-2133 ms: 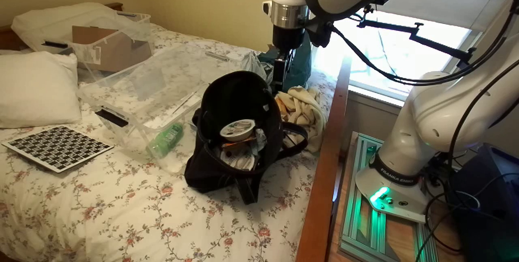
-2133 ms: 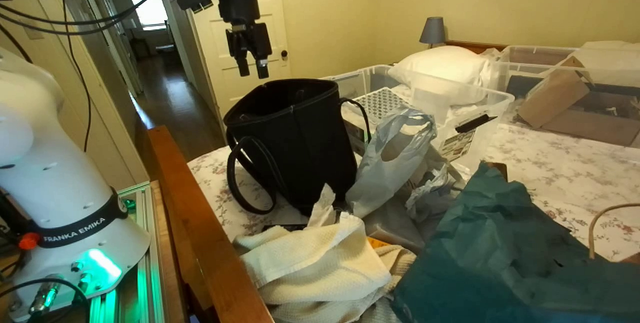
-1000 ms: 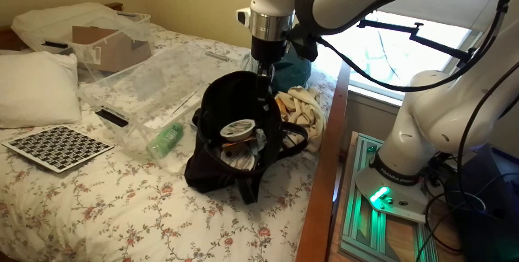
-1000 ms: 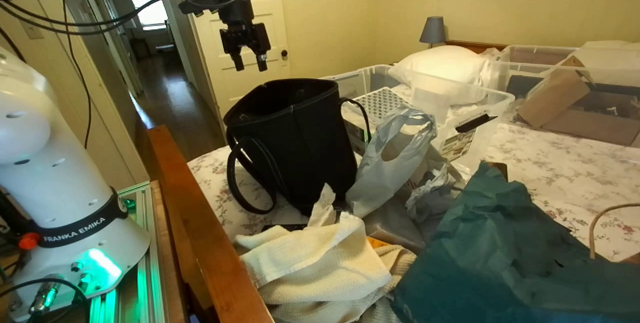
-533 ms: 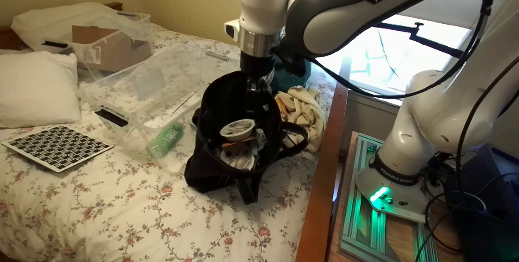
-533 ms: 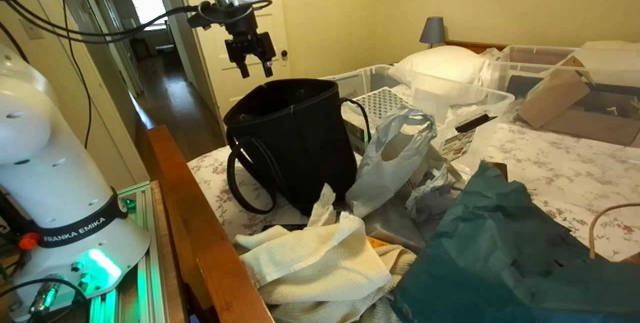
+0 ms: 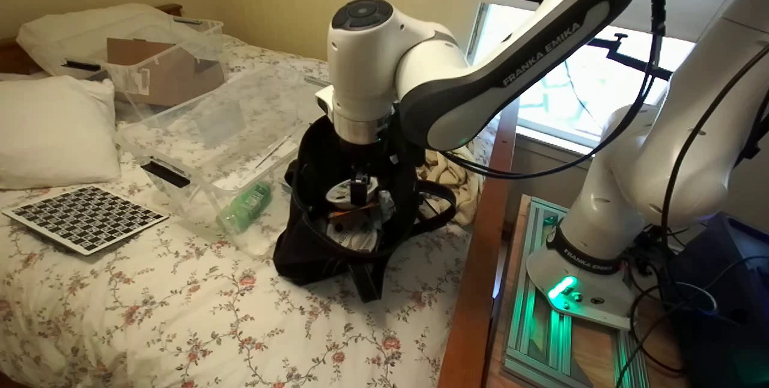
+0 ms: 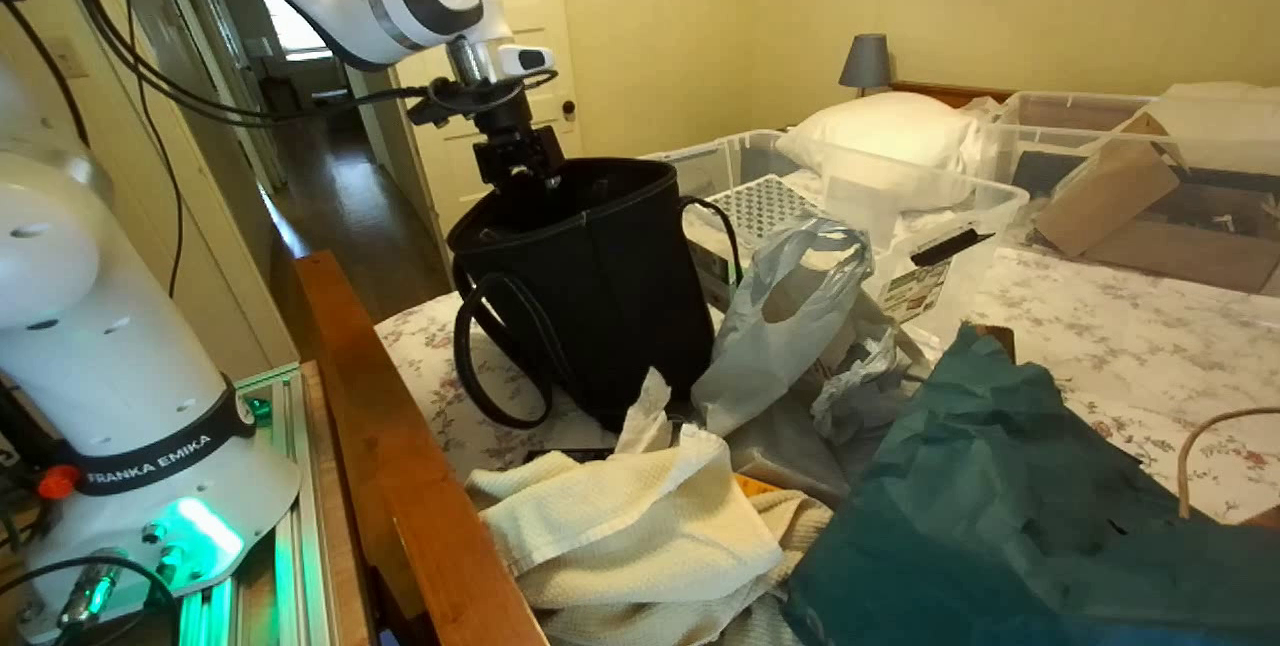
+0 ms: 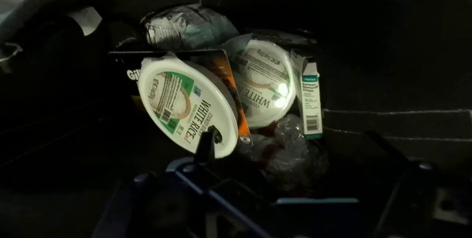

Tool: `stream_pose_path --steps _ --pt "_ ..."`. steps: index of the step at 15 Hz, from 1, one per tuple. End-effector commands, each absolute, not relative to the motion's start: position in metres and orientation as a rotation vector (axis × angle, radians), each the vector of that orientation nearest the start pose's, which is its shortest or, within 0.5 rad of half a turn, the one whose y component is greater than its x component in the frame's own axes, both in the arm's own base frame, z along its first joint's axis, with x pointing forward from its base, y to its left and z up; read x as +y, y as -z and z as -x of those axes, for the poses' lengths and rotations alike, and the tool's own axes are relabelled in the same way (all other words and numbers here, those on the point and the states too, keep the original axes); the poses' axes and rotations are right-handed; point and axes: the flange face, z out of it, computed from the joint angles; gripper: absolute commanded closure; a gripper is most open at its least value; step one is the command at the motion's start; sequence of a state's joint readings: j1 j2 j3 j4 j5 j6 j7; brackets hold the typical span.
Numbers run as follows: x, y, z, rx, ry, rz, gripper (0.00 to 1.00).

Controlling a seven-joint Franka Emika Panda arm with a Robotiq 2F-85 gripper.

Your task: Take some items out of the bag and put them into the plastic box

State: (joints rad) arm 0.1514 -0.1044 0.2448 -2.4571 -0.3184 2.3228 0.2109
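The black bag (image 7: 300, 256) stands open on the bed, and it also shows in an exterior view (image 8: 600, 296). My gripper (image 7: 360, 190) points down inside the bag's mouth; in an exterior view the rim hides its fingertips. In the wrist view the gripper (image 9: 293, 142) is open and empty. Its left finger overlaps the edge of a white rice bowl (image 9: 184, 105); contact cannot be told. A second rice bowl (image 9: 263, 83), an orange-edged pack (image 9: 241, 120), a small white carton (image 9: 310, 101) and crinkled clear plastic (image 9: 287, 149) lie beside it. The clear plastic box (image 7: 165, 173) stands beside the bag.
A green bottle (image 7: 246, 206) shows through the clear box's wall. A grey plastic bag (image 8: 790, 326), cream towel (image 8: 640, 526) and dark green bag (image 8: 1000, 486) lie near the black bag. A wooden bed rail (image 7: 480, 268) runs beside the arm's base. A checkered board (image 7: 87, 220) lies on the bed.
My gripper has moved from above and beside the bag to over its mouth, then down inside it toward the rice bowl. The bag and the items have not visibly moved.
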Motion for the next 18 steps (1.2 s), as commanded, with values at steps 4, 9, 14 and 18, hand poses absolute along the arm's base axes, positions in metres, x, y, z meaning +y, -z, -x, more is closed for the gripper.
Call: stream_pose_path --steps 4,9,14,18 --pt "0.155 -0.258 -0.457 -0.630 -0.016 3.421 0.00" --pt "0.145 -0.248 -0.453 -0.621 -0.065 3.411 0.00" --pt "0.144 -0.245 -0.458 -0.596 -0.084 3.467 0.00" --pt "0.138 -0.220 -0.469 -0.497 -0.084 3.480 0.00"
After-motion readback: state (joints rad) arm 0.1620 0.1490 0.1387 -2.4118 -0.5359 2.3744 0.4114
